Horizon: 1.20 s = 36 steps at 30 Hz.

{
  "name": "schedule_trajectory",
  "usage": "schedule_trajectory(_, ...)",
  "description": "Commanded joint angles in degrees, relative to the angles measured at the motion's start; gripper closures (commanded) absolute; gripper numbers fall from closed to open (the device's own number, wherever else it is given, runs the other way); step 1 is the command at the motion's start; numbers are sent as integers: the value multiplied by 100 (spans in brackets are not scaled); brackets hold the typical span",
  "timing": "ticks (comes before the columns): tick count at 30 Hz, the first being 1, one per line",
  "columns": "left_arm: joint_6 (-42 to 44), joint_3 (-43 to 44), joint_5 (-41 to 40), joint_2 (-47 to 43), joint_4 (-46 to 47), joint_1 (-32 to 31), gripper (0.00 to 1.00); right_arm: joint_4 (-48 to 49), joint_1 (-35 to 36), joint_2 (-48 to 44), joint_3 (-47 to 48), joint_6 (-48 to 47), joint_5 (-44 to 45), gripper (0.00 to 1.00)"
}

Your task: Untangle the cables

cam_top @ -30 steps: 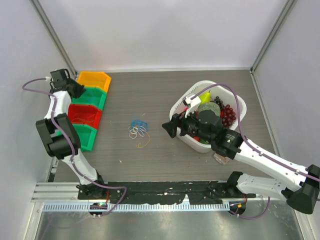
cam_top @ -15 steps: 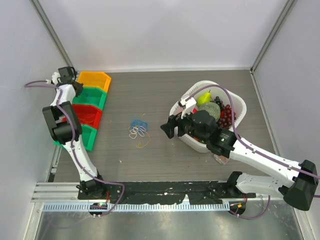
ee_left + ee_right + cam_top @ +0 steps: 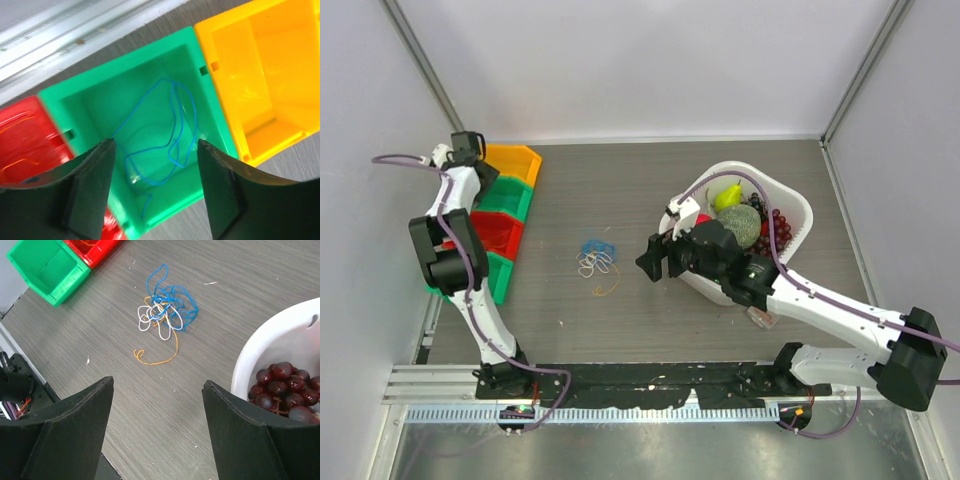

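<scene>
- The left gripper has just been opened over the green bin. Nothing is held in it now.
- One blue wire has been let go and lies loose inside, so it is sorted.
- Other cables are left clumped on the table, near the right gripper, which is wide open and empty.

Bright, even, diffuse overhead light in all 3 views. Only faint soft shadows on the grey wood-grain table. Mild sheen on the glossy yellow plastic bin. Black fingers of the left claw blur near the lens. Right wrist table grain is sharp.
</scene>
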Motion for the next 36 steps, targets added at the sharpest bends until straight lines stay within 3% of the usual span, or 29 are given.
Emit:
schedule_trajectory(1,289,-43,-354,-1183,-894,61,26,29,-24,211,326,223,-182,23)
schedule_trajectory(2,298,-122,-389,-1385,-1017,70,17,29,-15,264,387,232,-199,23)
schedule_trajectory(5,351,-743,-154,-2176,-975,61,9,-32,2,571,546,250,-200,24)
schedule_trajectory(8,412,-1490,793,-3010,-879,0,18,29,37,887,747,303,-200,25)
schedule_trajectory(10,553,-2254,2108,-3581,-431,-254,27,81,125,1212,966,364,-443,26)
schedule_trajectory(14,868,-3583,3528,-4260,736,-1290,24,450,143,1907,1345,882,-814,31)
schedule_trajectory(17,1273,-3700,3548,-4017,1074,-2056,18,712,143,2354,1600,988,-972,36)
schedule_trajectory(22,1502,-3287,3829,-3015,1030,-2197,22,671,82,2804,1811,761,-833,39)
schedule_trajectory(26,1538,-3190,3672,-2504,1039,-2242,38,635,73,2761,1742,637,-806,41)
schedule_trajectory(33,1608,-3225,3997,-2231,1354,-2470,35,785,38,2795,1478,602,-780,42)
schedule_trajectory(34,1599,-3242,3935,-2213,1372,-2496,41,794,37,2822,1486,602,-780,41)
schedule_trajectory(36,1599,-3234,3795,-2213,1329,-2523,62,837,20,2918,1495,611,-806,42)
